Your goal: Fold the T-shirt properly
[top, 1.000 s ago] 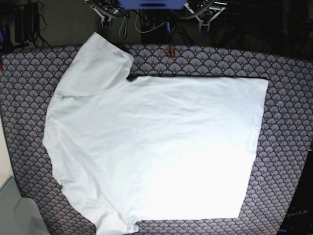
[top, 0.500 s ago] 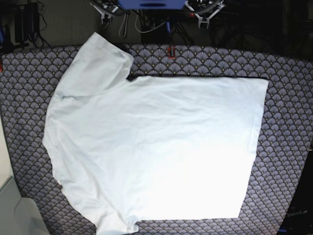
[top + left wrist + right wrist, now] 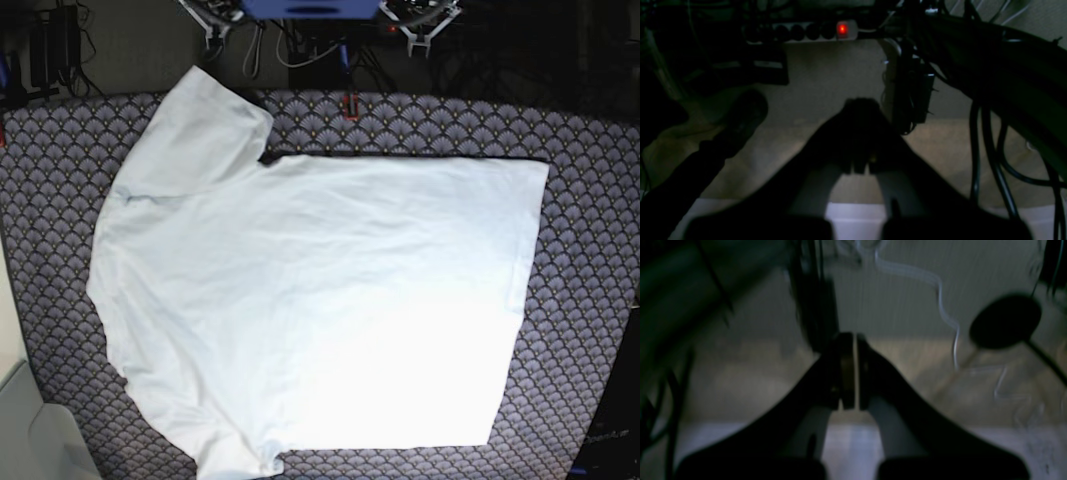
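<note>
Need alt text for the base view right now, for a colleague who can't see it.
A white T-shirt lies spread flat and unfolded on a patterned tablecloth, one sleeve pointing to the upper left. Only bits of the two arms show at the top edge, away from the shirt.

Strong light is shining down in the base view, making the T-shirt [image 3: 320, 300] glow so white near its lower middle that the wrinkles are washing out. Both wrist views are looking very dim and blurry, most of all the right one. A small red lamp [image 3: 841, 29] is glowing in the left one.
</note>
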Robot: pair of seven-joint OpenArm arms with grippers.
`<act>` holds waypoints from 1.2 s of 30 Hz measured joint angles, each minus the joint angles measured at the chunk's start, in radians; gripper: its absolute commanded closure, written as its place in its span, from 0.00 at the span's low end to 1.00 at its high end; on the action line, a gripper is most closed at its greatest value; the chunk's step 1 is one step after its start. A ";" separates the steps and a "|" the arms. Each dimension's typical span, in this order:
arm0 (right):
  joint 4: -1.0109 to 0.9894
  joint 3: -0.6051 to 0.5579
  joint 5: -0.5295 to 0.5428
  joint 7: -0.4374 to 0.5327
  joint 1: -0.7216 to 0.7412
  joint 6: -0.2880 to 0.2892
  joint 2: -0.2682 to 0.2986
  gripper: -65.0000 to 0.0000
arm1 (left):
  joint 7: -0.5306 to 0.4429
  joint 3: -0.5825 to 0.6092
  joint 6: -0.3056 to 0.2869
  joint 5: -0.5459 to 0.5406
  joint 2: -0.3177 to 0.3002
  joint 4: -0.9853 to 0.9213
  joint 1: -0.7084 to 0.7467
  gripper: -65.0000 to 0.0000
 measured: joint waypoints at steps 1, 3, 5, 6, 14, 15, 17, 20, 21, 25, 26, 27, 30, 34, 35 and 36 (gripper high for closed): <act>0.050 0.000 0.000 0.014 -0.037 0.000 0.000 1.00 | 0.004 0.000 0.000 0.000 0.000 0.034 0.023 1.00; 0.159 -0.002 0.000 0.017 -0.122 0.000 0.008 1.00 | 0.011 0.000 -0.002 0.000 -0.008 0.124 0.084 1.00; 0.276 -0.001 -0.004 -0.005 -0.206 -0.002 0.020 1.00 | 0.022 0.000 -0.006 0.001 -0.023 0.232 0.152 1.00; 0.343 0.001 -0.004 0.004 -0.252 -0.009 0.025 1.00 | 0.016 0.000 0.000 0.001 -0.032 0.294 0.192 1.00; 0.844 0.005 0.000 0.003 -0.496 -0.011 0.061 1.00 | 0.097 -0.003 0.000 -0.045 -0.101 0.805 0.450 1.00; 0.897 0.006 0.000 -0.017 -0.526 -0.011 0.067 1.00 | 0.134 0.000 -0.006 -0.081 -0.108 0.870 0.475 1.00; 1.008 0.009 0.001 -0.061 -0.584 -0.016 0.077 1.00 | 0.193 0.002 -0.003 -0.163 -0.136 1.002 0.524 1.00; 1.195 0.009 0.000 -0.139 -0.644 -0.016 0.080 1.00 | 0.253 0.000 0.006 -0.262 -0.196 1.161 0.570 1.00; 1.255 0.008 0.002 -0.148 -0.657 -0.015 0.082 1.00 | 0.259 -0.002 0.008 -0.282 -0.212 1.207 0.584 1.00; 1.492 0.007 0.002 -0.251 -0.721 -0.009 0.105 1.00 | 0.265 -0.002 0.008 -0.301 -0.240 1.355 0.647 1.00; 1.537 0.006 0.001 -0.270 -0.739 -0.008 0.113 1.00 | 0.266 -0.002 0.011 -0.304 -0.241 1.395 0.671 1.00; 1.583 0.006 0.002 -0.300 -0.752 -0.008 0.120 1.00 | 0.279 -0.001 0.011 -0.304 -0.241 1.439 0.692 0.99; 1.725 0.009 0.000 -0.354 -0.765 -0.013 0.129 0.96 | 0.282 0.001 0.004 -0.307 -0.238 1.574 0.742 0.99; 1.767 0.006 0.003 -0.383 -0.740 -0.010 0.137 0.80 | 0.265 0.000 0.011 -0.307 -0.238 1.702 0.756 0.99; 1.762 0.005 0.004 -0.401 -0.730 -0.010 0.137 0.75 | 0.267 0.000 0.008 -0.307 -0.239 1.710 0.755 0.99; 1.761 0.004 0.004 -0.399 -0.722 -0.007 0.137 0.71 | 0.269 0.000 0.008 -0.308 -0.238 1.710 0.754 0.99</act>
